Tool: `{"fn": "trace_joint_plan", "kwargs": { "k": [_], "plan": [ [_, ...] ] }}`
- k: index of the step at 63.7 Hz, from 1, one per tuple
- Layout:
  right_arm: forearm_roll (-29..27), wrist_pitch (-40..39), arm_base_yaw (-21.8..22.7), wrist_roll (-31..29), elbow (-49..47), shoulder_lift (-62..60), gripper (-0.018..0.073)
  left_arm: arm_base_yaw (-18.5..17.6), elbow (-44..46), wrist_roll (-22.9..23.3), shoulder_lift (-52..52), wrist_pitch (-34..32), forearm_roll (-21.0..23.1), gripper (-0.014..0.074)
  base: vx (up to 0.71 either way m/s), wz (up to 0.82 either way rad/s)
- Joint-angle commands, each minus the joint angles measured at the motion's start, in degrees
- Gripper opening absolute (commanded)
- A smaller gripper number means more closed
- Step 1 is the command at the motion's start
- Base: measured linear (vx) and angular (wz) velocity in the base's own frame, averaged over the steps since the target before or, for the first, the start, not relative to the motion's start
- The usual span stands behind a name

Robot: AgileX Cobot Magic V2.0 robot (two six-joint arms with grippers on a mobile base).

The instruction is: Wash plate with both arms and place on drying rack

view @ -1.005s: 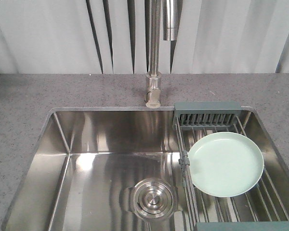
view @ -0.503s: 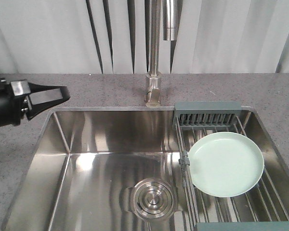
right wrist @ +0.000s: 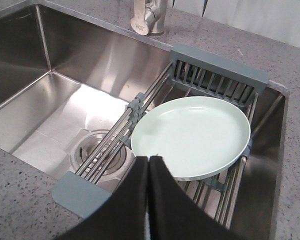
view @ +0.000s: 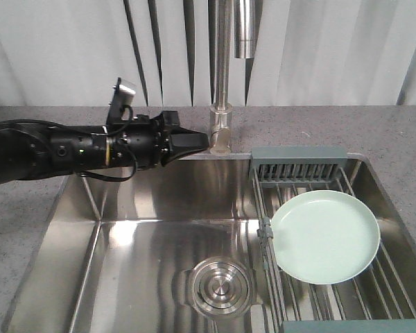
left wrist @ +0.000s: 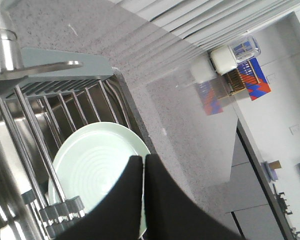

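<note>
The pale mint-green plate (view: 326, 236) lies flat on the drying rack (view: 298, 163), a steel-wire rack with grey-green end pieces across the sink's right side. My left arm reaches in from the left along the sink's back edge. Its gripper (view: 205, 142) is shut and empty, with its tip just left of the faucet base and well clear of the plate. The left wrist view shows the shut left gripper (left wrist: 143, 158) in front of the plate (left wrist: 92, 165) and rack (left wrist: 55, 70). My right gripper (right wrist: 148, 159) is shut and empty, held back at the right front edge of the view, clear of the plate (right wrist: 192, 132) and rack (right wrist: 217, 67).
A steel faucet (view: 220, 128) rises behind the sink's back edge, with its spout above the basin. The steel sink (view: 83, 229) has a round drain (view: 220, 286) in its floor. Grey speckled countertop (view: 28, 132) surrounds it, and vertical blinds hang behind.
My left arm came in from the left edge and swept right to the faucet base. The plate and rack have not moved.
</note>
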State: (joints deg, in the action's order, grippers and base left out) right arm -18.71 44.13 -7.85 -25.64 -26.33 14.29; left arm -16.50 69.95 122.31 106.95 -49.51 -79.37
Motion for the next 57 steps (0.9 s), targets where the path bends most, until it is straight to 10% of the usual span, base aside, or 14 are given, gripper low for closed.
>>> {"fn": "trace_joint_plan", "kwargs": {
  "k": [1,57],
  "plan": [
    [-0.9,-2.8,0.3,-0.2,-1.5,0.6,-0.0008,-2.2,5.3,0.5,2.0,-1.2,5.1,-0.0006,0.00,0.00],
    [-1.0,-0.9,0.3,0.4,-1.5,0.6,-0.0008,-4.1,24.1,0.5,17.7,5.1,12.9,-0.0006,0.00,0.00]
  ]
}}
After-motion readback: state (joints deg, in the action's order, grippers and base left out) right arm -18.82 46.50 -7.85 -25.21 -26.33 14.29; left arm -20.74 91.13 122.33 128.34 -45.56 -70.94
